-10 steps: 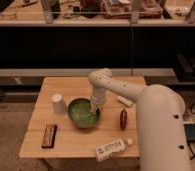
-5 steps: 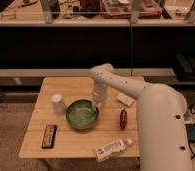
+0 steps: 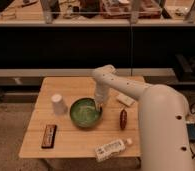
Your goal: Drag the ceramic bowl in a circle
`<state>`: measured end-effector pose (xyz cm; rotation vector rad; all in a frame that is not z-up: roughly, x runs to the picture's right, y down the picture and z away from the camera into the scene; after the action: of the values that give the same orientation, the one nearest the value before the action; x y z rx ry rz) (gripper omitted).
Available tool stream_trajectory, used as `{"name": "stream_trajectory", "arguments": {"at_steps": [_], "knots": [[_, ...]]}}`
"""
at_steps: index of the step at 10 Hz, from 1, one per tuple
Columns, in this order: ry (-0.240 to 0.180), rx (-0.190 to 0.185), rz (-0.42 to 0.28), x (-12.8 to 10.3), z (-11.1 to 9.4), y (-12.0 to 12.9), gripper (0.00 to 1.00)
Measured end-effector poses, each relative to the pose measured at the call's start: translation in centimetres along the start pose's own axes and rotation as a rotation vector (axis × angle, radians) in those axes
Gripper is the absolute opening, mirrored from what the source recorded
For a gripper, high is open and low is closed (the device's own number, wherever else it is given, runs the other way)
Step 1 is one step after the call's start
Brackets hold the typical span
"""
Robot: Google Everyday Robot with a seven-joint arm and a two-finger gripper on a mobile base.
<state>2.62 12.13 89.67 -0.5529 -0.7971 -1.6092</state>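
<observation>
The green ceramic bowl sits near the middle of the wooden table, with a paler green inside. My gripper reaches down from the white arm and is at the bowl's right rim, touching or just inside it. The gripper's tip is partly hidden by the wrist and the rim.
A small white cup stands just left of the bowl. A dark flat bar lies front left, a white bottle lies at the front, and a reddish-brown object and a white packet lie right of the bowl. Dark shelving stands behind.
The bowl has shifted slightly on the table, first toward the front left and then back a little. The gripper has stayed at its right rim and moved with it.
</observation>
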Motion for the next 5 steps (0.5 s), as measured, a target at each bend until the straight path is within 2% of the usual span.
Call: {"name": "stream_trajectory", "arguments": {"at_steps": [2, 4, 5], "knots": [[0.019, 0.004, -0.008, -0.9, 0.2, -0.3, 0.0], [-0.008, -0.005, -0.017, -2.9, 0.2, -0.6, 0.0], [-0.036, -0.004, -0.006, -4.6, 0.9, -0.2, 0.0]]}}
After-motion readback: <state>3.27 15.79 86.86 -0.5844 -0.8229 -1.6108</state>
